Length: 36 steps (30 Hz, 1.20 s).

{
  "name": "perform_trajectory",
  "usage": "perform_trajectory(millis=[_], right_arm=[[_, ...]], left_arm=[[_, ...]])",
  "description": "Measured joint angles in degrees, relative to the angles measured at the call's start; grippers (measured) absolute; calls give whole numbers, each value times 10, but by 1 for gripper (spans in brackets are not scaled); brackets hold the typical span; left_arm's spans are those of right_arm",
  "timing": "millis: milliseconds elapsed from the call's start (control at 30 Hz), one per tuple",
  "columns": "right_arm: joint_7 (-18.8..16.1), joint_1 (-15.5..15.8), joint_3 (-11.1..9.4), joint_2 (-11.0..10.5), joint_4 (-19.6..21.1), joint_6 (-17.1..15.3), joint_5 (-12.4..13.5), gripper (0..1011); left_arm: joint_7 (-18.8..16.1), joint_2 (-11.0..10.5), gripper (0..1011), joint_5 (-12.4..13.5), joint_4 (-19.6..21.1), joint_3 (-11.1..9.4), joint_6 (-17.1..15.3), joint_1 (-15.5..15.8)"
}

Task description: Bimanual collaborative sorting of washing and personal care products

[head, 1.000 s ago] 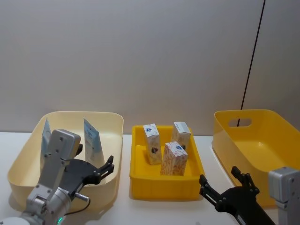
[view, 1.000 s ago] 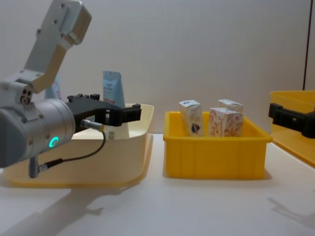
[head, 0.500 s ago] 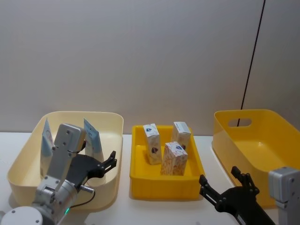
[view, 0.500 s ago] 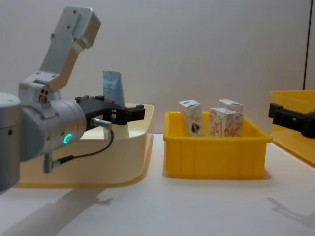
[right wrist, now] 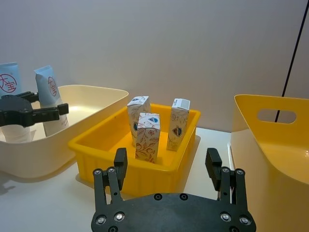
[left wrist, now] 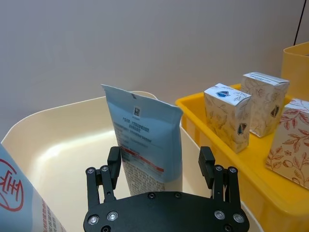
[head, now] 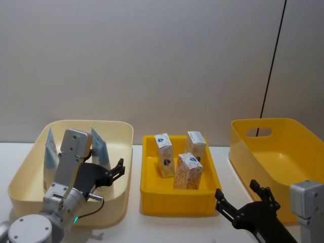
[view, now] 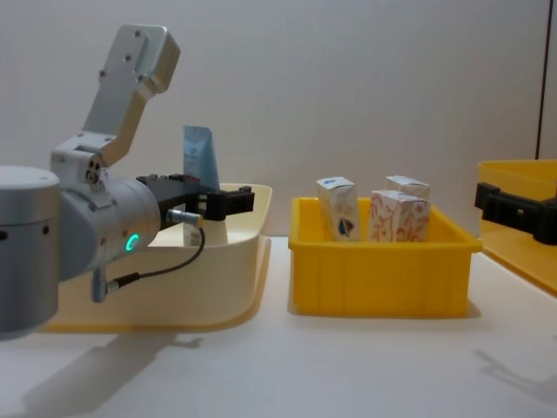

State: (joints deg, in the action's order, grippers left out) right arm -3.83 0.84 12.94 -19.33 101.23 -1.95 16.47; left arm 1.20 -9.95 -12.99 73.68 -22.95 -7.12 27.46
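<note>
Two light-blue squeeze tubes stand in the cream bin (head: 86, 123): one at its left wall (head: 49, 151), one nearer the middle (head: 100, 148). My left gripper (head: 116, 169) is open inside this bin. The nearer tube (left wrist: 150, 140) stands just beyond the gripper (left wrist: 160, 163), lined up with the gap between its fingers and touching neither. Three white cartons (head: 164, 154) (head: 195, 146) (head: 188, 171) stand in the small yellow tray (head: 172, 202). My right gripper (head: 236, 190) hangs open, low at the front right, holding nothing (right wrist: 166, 163).
A large yellow bin (head: 283, 147) with a handle slot stands at the right, with nothing in it. The three containers sit in a row on a white table (view: 348, 366) before a plain grey wall. Bare table lies in front of them.
My left arm has reached farther forward into the cream bin, bringing its open gripper closer to the nearer tube. The right arm has not moved.
</note>
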Motion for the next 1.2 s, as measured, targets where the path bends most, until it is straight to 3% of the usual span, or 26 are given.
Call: perform_trajectory(millis=[333,533,1033,1200], right_arm=[[0,0,0,0,0,0,0,1007],[0,0,0,0,0,0,0,1007],[0,0,0,0,0,0,0,1007],[0,0,0,0,0,0,0,1007]], left_arm=[[-1,9,961,0,-19,4,4,10],[-1,12,812,0,-26,5,5,14],[-1,15,332,0,-33,7,6,18],[1,14,286,0,-29,8,7,15]])
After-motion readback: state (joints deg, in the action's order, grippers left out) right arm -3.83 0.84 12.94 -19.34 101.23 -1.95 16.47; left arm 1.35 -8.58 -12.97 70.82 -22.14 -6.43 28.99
